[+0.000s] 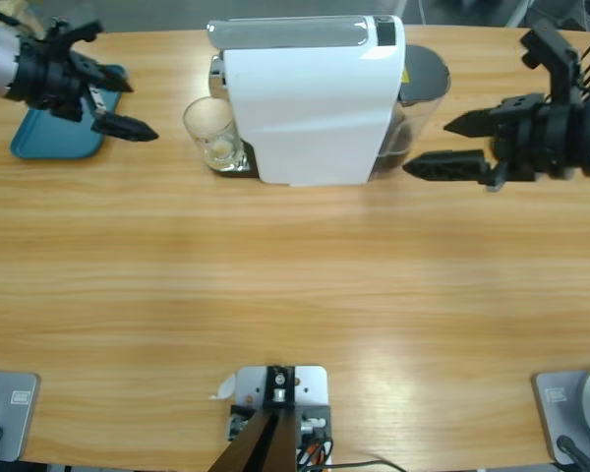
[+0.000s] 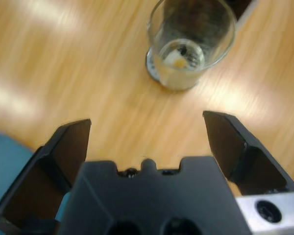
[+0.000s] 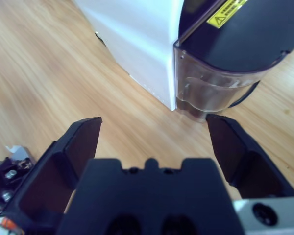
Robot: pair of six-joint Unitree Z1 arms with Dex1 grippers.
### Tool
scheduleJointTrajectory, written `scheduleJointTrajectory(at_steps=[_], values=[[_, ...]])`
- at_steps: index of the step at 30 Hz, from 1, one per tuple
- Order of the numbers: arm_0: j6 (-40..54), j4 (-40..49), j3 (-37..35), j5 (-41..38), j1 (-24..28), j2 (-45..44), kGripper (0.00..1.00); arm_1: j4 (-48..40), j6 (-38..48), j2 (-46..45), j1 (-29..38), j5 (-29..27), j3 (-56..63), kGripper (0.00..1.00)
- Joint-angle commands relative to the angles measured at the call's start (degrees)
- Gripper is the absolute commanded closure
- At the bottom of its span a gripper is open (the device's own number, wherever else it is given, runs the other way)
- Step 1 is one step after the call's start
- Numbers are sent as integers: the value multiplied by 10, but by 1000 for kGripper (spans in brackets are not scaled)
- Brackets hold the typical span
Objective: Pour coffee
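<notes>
My left gripper (image 1: 130, 108) jaws apart, empty, just beside the clear glass (image 1: 211, 133), which stands against the white coffee machine (image 1: 310, 98). No coffee visible in it. My right gripper (image 1: 450, 146) jaws apart near the machine's water tank (image 3: 225, 73); yellow warning label (image 3: 227, 12), text unreadable.

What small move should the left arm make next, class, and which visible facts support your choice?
Probably ease the left gripper forward toward the small clear glass. Its jaws are open and empty, the glass stands straight ahead beside the white coffee machine, and bare wooden table lies between them.
</notes>
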Motion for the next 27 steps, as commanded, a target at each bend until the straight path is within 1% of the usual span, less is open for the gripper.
scheduleJointTrajectory(at_steps=[1, 3, 4, 5, 6, 7, 8, 9, 11, 14, 18, 22, 27], values=[[-154, 23, 67, 59, -8, -105, 4, 205, 64, -12, -7, -53, -177, 201], [-169, 24, 93, 61, -17, -133, 4, 295, 73, 20, -7, -78, -268, 308], [-179, 25, 104, 66, -24, -146, 4, 307, 75, 23, -7, -83, -294, 416], [-201, 26, 117, 75, -37, -162, 4, 309, 82, 24, -7, -83, -313, 591], [-220, 26, 128, 80, -51, -174, 4, 314, 84, 31, -7, -83, -337, 795], [-234, 26, 141, 88, -63, -185, 4, 320, 85, 40, -8, -86, -356, 866], [-252, 26, 157, 101, -68, -198, 4, 345, 97, 58, -8, -107, -385, 972], [-267, 26, 166, 109, -69, -205, 4, 373, 104, 76, -8, -135, -413, 1000], [-276, 26, 177, 114, -71, -211, 4, 402, 104, 104, -6, -133, -460, 1000], [-284, 26, 182, 129, -75, -216, 4, 439, 105, 152, 3, -108, -528, 1000], [-289, 25, 184, 143, -75, -216, 4, 463, 112, 208, 11, -76, -596, 1000], [-291, 18, 185, 143, -75, -211, 4, 482, 120, 249, 15, -34, -635, 1000], [-301, 6, 195, 143, -75, -209, 4, 528, 120, 298, 20, -25, -681, 1000]])
